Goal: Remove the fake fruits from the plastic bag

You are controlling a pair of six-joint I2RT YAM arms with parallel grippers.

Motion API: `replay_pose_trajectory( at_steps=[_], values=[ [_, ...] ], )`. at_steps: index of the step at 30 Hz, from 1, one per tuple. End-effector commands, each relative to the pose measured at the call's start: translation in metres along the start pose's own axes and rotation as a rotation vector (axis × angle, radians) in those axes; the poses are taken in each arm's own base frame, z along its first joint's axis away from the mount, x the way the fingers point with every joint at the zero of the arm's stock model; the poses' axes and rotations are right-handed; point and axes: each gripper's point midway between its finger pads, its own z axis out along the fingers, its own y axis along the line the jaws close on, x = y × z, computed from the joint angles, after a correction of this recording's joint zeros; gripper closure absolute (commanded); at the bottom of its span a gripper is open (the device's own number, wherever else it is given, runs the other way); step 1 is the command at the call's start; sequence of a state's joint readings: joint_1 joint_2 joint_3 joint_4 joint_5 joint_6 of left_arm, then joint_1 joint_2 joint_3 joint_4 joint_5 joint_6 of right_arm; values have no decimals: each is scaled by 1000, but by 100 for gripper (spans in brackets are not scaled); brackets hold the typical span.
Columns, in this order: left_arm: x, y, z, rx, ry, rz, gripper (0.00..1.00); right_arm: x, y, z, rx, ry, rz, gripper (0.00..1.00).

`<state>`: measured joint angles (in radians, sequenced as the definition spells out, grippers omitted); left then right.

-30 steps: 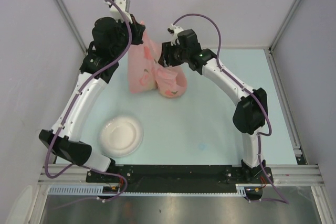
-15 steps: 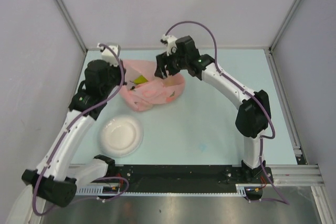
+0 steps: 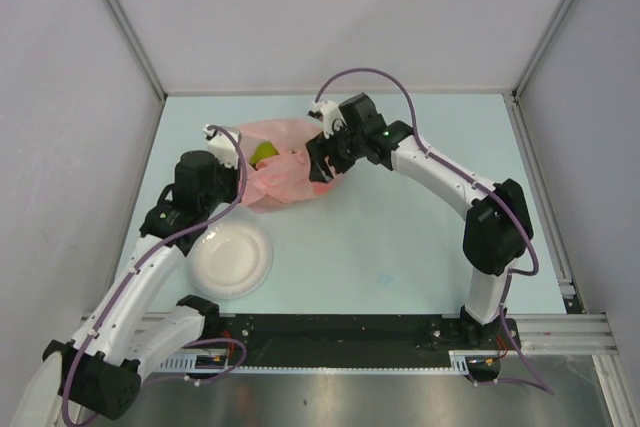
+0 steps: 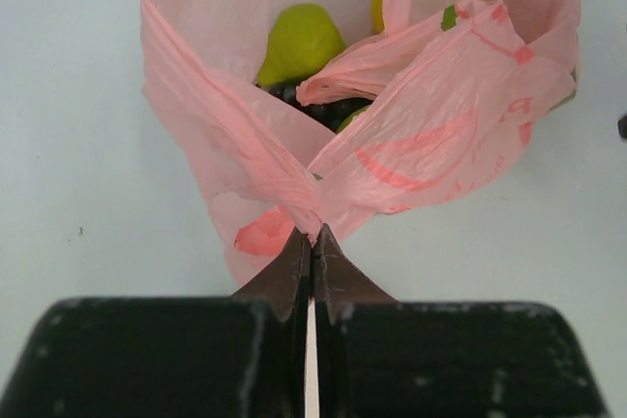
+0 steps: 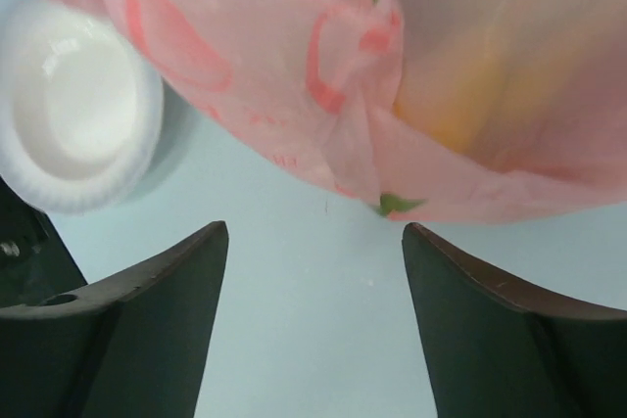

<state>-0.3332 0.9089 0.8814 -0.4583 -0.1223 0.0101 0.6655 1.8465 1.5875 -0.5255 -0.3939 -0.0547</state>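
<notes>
The pink plastic bag (image 3: 285,169) lies slumped on the pale table, its mouth gaping. My left gripper (image 4: 313,234) is shut on a bunched fold of the bag (image 4: 392,134) at its near edge. A green pear (image 4: 300,39) shows in the opening, with a dark grape bunch (image 4: 323,110) below it and a sliver of yellow fruit (image 4: 377,9) behind. The green pear also shows from above (image 3: 264,153). My right gripper (image 5: 315,234) is open and empty, its fingers just in front of the bag's edge (image 5: 431,95). A yellow-orange fruit shape (image 5: 480,85) glows through the plastic.
A round white plate (image 3: 231,260) sits near the front left of the table, close to the left arm; it also shows in the right wrist view (image 5: 73,115). Grey walls enclose the table on three sides.
Both arms have come down from holding the bag lifted; the bag now rests slumped on the table. The left gripper moved toward the front left, still pinching the bag. The right gripper has let go.
</notes>
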Motion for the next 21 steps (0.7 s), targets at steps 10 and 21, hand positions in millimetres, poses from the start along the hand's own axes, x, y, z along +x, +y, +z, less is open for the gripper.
replay_pose_trajectory(
  at_steps=[10,21],
  values=[
    [-43,-9,-9,63,-122,-15,100,-67,-15,54,18,-117,152,8],
    [-82,-12,-6,77,-216,-23,100,-103,-23,53,7,-223,81,100]
  ],
)
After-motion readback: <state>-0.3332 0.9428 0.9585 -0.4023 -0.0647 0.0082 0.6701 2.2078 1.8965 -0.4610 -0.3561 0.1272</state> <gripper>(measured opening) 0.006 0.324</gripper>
